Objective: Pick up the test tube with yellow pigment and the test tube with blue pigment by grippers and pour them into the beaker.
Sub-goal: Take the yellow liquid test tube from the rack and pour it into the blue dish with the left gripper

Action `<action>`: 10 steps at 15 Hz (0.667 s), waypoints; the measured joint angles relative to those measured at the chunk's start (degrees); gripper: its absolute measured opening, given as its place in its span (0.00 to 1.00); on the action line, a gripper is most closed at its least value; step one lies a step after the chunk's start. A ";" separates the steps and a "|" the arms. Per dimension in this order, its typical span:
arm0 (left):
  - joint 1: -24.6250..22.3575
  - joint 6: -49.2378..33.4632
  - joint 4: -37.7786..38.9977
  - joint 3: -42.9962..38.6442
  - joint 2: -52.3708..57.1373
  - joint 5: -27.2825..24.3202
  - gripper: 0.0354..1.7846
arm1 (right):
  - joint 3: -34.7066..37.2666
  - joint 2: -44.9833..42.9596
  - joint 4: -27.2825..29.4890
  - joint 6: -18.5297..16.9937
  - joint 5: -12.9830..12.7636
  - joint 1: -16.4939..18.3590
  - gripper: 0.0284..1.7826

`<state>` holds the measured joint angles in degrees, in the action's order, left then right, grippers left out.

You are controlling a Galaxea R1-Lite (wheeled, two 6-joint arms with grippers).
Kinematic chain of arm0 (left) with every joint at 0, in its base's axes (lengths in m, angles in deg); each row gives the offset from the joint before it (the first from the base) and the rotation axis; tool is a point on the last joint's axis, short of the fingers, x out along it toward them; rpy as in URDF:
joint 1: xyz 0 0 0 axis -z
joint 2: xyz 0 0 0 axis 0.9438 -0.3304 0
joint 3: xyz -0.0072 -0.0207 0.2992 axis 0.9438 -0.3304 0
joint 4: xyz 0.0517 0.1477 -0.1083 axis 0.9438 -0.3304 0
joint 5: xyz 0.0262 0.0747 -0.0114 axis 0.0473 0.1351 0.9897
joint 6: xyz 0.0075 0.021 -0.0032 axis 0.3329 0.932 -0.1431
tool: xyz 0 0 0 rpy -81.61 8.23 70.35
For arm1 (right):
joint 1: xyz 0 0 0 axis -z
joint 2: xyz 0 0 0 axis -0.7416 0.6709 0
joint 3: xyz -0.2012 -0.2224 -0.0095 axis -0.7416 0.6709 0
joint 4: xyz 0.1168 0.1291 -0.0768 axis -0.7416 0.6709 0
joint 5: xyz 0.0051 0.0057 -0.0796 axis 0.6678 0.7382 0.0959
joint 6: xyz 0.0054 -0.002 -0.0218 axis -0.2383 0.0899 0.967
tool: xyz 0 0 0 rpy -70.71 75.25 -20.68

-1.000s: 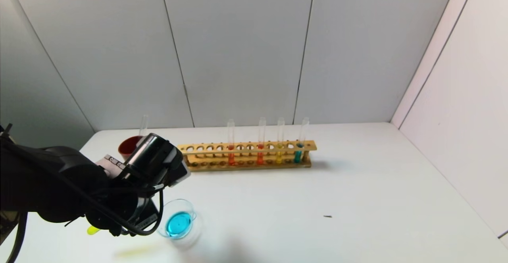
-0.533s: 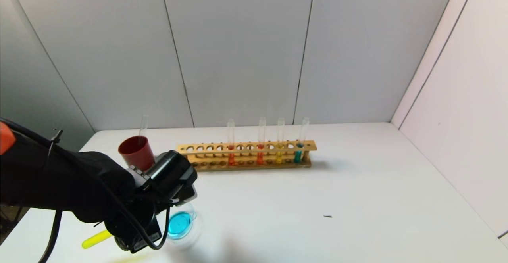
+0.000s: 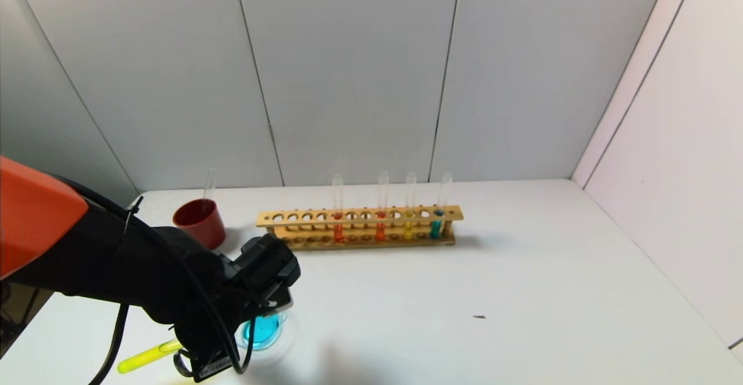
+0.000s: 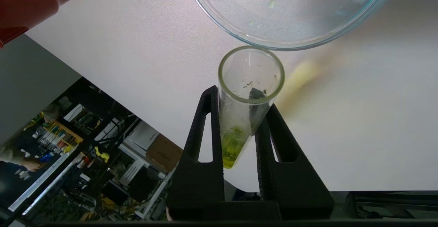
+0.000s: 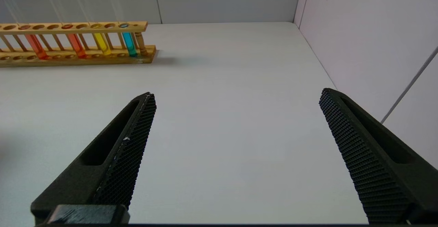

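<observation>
My left gripper [image 4: 241, 100] is shut on the test tube with yellow pigment [image 4: 244, 107]. The tube lies tilted, almost level, at the table's front left. Its yellow bottom end [image 3: 142, 357] sticks out to the left of my wrist. Its open mouth is just short of the rim of the beaker [image 4: 291, 35]. The beaker [image 3: 262, 331] holds cyan-blue liquid and is partly hidden by my left wrist in the head view. A test tube with blue pigment [image 3: 436, 225] stands at the right end of the rack. My right gripper [image 5: 237, 93] hovers open over bare table.
The wooden rack [image 3: 360, 228] stands at the back with orange, red, amber and blue tubes. A dark red cup [image 3: 200, 222] with an empty clear tube [image 3: 209, 184] in it stands left of the rack. The table's front left edge is close under my left gripper.
My left arm has swung lower and to the right, toward the beaker. The yellow tube has tipped flatter, and the red cup has come out from behind my wrist.
</observation>
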<state>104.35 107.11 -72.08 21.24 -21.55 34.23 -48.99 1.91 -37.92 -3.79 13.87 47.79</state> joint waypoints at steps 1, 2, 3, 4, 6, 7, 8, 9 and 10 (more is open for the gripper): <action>0.00 0.07 -0.09 0.00 -0.22 0.00 0.16 | 0.00 0.00 0.02 0.00 0.00 0.00 0.98; 0.02 0.20 -0.39 0.09 -0.41 0.05 0.16 | 0.00 0.00 0.00 0.00 0.00 0.00 0.98; 0.02 0.29 -1.38 0.50 -0.60 0.21 0.16 | 0.00 0.00 0.02 0.00 -0.02 0.00 0.98; 0.02 0.27 -3.10 1.27 -0.77 0.35 0.16 | 0.00 0.00 0.00 0.00 0.00 0.02 0.98; -0.11 0.30 -6.13 3.06 -1.40 0.43 0.16 | 0.00 0.00 0.02 0.02 0.00 0.02 0.98; -0.22 0.38 -7.17 3.91 -1.84 0.49 0.16 | 0.00 0.00 0.00 0.00 0.00 0.00 0.98; -0.22 0.40 -8.80 4.68 -2.28 0.55 0.16 | 0.00 0.00 0.02 0.00 0.00 0.00 0.98; -0.20 0.41 -10.97 5.62 -2.89 0.62 0.16 | 0.00 0.00 0.02 0.00 0.00 0.00 0.98; -0.20 0.38 -12.58 6.31 -3.52 0.66 0.16 | 0.00 0.00 0.00 0.00 -0.02 0.00 0.98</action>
<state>104.16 107.49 -84.66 27.55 -25.07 34.89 -48.99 1.91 -37.92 -3.79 13.85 47.79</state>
